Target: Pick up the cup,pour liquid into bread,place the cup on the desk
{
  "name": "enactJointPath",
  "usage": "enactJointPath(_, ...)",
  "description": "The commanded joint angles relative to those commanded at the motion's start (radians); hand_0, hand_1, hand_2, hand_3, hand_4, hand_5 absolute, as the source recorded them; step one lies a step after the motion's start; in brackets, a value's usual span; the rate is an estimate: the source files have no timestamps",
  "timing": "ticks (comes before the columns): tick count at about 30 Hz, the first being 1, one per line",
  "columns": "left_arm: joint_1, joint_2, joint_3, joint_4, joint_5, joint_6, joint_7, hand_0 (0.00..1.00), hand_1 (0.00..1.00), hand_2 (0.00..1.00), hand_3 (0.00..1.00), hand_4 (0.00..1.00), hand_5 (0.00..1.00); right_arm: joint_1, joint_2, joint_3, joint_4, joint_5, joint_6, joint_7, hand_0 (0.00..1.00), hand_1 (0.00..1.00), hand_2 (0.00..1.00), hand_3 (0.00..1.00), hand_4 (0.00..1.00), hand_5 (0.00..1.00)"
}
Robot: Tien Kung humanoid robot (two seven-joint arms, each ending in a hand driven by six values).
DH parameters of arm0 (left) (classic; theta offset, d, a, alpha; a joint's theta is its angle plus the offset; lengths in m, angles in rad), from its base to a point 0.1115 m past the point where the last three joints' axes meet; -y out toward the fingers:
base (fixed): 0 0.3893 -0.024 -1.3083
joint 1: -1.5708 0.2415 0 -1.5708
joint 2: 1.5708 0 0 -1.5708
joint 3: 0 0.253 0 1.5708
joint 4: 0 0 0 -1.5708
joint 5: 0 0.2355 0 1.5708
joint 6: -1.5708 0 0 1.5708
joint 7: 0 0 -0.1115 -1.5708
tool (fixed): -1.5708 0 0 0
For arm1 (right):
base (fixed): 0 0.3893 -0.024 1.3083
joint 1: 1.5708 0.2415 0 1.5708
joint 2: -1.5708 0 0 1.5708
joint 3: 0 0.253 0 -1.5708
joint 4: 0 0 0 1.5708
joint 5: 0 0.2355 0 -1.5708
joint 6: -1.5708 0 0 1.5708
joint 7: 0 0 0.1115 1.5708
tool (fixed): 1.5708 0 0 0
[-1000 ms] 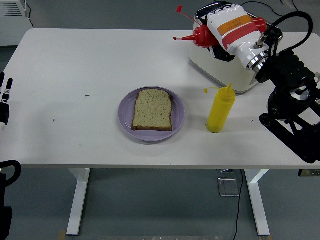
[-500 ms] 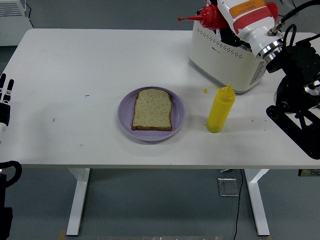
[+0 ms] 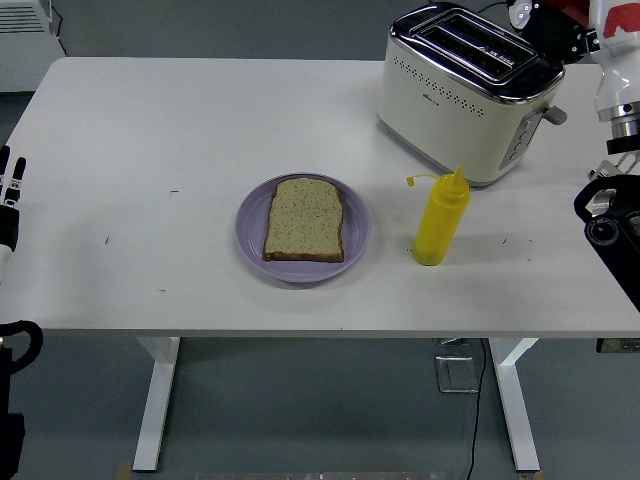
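I have the right arm point(image 3: 612, 215) lifted to the upper right corner, and the right hand point(image 3: 590, 25) is mostly cut off by the frame edge. A sliver of red shows there, possibly the red bottle, but I cannot tell what the fingers are doing or whether they hold anything.

The left hand point(image 3: 10, 195) rests at the left edge, its fingers straight and holding nothing.

The bread point(image 3: 306, 219) lies flat on the purple plate point(image 3: 251, 238) near the middle of the tabletop point(image 3: 180, 120), open from above for pouring. The yellow bottle point(image 3: 441, 218) stands upright just right of the plate, nozzle up, between plate and toaster point(image 3: 465, 92). I see no cup.

The toaster carries a small dark mark on its side, too small for me to read. No other writing is legible.
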Motion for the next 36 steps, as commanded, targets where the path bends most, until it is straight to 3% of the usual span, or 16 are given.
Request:
enactJointPath(1, 0.000, 0.000, 0.000, 0.000, 0.000, 0.000, 0.000, 0.786, 0.736, 0.737, 0.694, 0.507, 0.998, -0.010, 0.000, 0.013, 0.000, 0.039, -0.004, 0.017, 0.207, 0.261, 0.349, 0.404, 0.397, 0.019)
enactJointPath(9, -0.002, 0.001, 0.000, 0.000, 0.001, 0.000, 0.000, 0.786, 0.736, 0.737, 0.694, 0.507, 0.998, -0.124, 0.000, 0.109, -0.038, 0.377, -0.023, 0.188, 0.219, 0.264, 0.351, 0.407, 0.393, 0.019)
enactJointPath(20, -0.003, 0.000, 0.002, 0.002, 0.001, 0.001, 0.000, 0.785, 0.737, 0.737, 0.694, 0.507, 0.998, -0.229, -0.008, 0.050, -0.114, 0.812, -0.056, 0.312, 0.235, 0.274, 0.353, 0.411, 0.405, 0.006)
enactJointPath(36, -0.004, 0.001, 0.006, 0.002, 0.001, 0.001, 0.000, 0.785, 0.737, 0.739, 0.694, 0.508, 0.998, -0.294, -0.007, -0.088, -0.223, 0.902, -0.061, 0.440, 0.249, 0.285, 0.361, 0.416, 0.408, 0.005)
